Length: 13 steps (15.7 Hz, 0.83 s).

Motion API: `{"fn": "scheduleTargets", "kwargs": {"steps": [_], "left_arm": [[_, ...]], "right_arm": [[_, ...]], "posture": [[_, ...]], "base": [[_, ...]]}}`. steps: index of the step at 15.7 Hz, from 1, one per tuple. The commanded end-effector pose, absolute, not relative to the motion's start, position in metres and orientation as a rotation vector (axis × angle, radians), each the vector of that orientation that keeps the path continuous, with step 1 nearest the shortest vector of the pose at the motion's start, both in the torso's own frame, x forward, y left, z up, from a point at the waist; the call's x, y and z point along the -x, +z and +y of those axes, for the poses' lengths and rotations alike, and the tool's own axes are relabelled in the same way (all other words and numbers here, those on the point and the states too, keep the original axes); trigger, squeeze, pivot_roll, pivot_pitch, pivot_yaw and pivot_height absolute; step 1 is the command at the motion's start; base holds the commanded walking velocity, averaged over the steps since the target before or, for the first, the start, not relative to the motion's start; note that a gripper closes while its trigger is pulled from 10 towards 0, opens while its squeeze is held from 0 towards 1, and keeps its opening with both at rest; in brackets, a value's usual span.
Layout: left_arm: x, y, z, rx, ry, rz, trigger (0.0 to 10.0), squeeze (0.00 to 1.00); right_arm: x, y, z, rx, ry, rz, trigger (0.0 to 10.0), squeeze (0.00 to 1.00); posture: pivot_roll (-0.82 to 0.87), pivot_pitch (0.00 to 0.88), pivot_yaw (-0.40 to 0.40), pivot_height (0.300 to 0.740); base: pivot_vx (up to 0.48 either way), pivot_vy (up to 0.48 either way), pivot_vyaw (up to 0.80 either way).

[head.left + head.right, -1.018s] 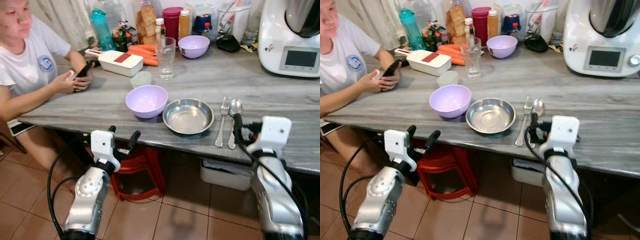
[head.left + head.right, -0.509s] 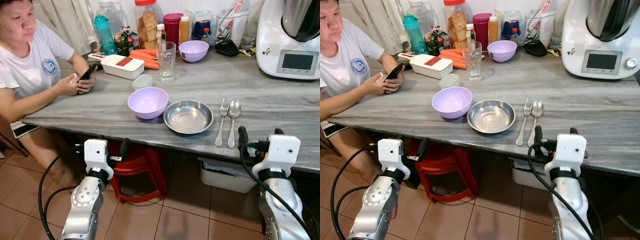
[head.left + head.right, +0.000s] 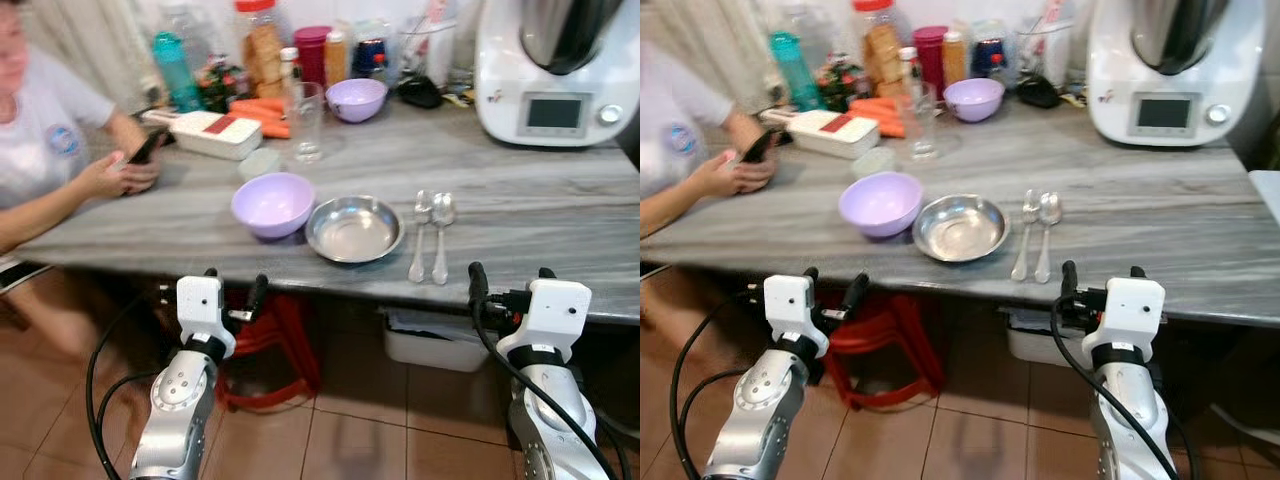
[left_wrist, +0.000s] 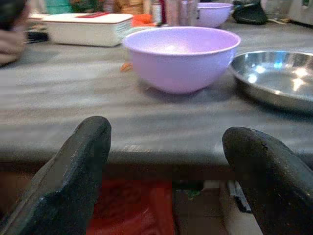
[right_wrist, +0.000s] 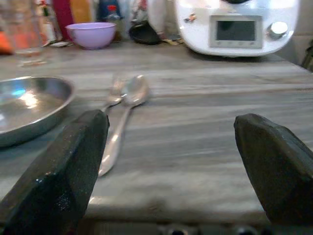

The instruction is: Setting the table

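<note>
Beyond both grippers stretches the grey marbled surface [image 3: 560, 200], its near edge just ahead of their fingertips. At its far right corner, well past the right gripper [image 3: 508, 285], stands a white kitchen machine [image 3: 555, 75] with a small screen. A person [image 3: 50, 160] in a white shirt sits off to the left of the left gripper [image 3: 236, 291], holding a phone [image 3: 146, 147]. Straight ahead of the left gripper rests a lilac bowl [image 4: 181, 56], touching or just beside a steel plate [image 4: 276, 78] on the side toward the right gripper. A fork [image 5: 113, 93] and spoon [image 5: 128, 103] lie side by side between that plate and the right gripper, handles toward the robot. Farther back stand a drinking glass [image 3: 306, 120], a second lilac bowl [image 3: 355, 99], carrots and jars. Both grippers are held a little higher than the edge with fingers spread wide, holding nothing.
</note>
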<state>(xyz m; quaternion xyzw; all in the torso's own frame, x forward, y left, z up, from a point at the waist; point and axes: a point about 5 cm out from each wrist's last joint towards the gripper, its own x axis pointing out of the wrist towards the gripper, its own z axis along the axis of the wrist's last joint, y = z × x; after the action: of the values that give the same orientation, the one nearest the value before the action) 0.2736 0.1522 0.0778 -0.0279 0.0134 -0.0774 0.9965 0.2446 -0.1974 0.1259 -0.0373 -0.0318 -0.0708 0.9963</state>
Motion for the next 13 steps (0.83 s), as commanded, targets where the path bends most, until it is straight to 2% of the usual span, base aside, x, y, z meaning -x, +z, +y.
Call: {"fn": "scheduleTargets", "kwargs": {"steps": [1, 4, 8, 11, 13], "left_arm": [[-0.272, 0.079, 0.159, 0.042, -0.128, 0.03, 10.0, 0.0], [-0.273, 0.079, 0.158, 0.039, -0.133, 0.033, 10.0, 0.0], [-0.274, 0.079, 0.154, 0.042, -0.143, 0.034, 10.0, 0.0], [-0.274, 0.079, 0.153, 0.04, -0.153, 0.035, 10.0, 0.0], [-0.274, 0.079, 0.152, 0.035, -0.158, 0.029, 10.0, 0.0]], "right_arm": [[-0.246, 0.126, -0.193, 0.064, -0.12, -0.07, 10.0, 0.0], [-0.248, 0.124, -0.191, -0.016, -0.146, -0.039, 10.0, 0.0], [-0.25, 0.121, -0.195, 0.029, -0.181, -0.028, 10.0, 0.0], [-0.251, 0.125, -0.184, 0.057, -0.111, -0.068, 10.0, 0.0], [-0.251, 0.124, -0.185, 0.064, -0.12, -0.066, 10.0, 0.0]], "posture": [[-0.14, 0.0, 0.124, 0.74], [-0.14, 0.002, 0.124, 0.74], [-0.14, 0.0, 0.124, 0.74], [-0.14, 0.0, 0.119, 0.74], [-0.14, 0.0, 0.118, 0.74]], "base": [[-0.3, 0.0, 0.0], [-0.308, 0.0, 0.0], [-0.31, 0.0, 0.0], [-0.311, 0.0, 0.0], [-0.309, 0.0, 0.0]]}}
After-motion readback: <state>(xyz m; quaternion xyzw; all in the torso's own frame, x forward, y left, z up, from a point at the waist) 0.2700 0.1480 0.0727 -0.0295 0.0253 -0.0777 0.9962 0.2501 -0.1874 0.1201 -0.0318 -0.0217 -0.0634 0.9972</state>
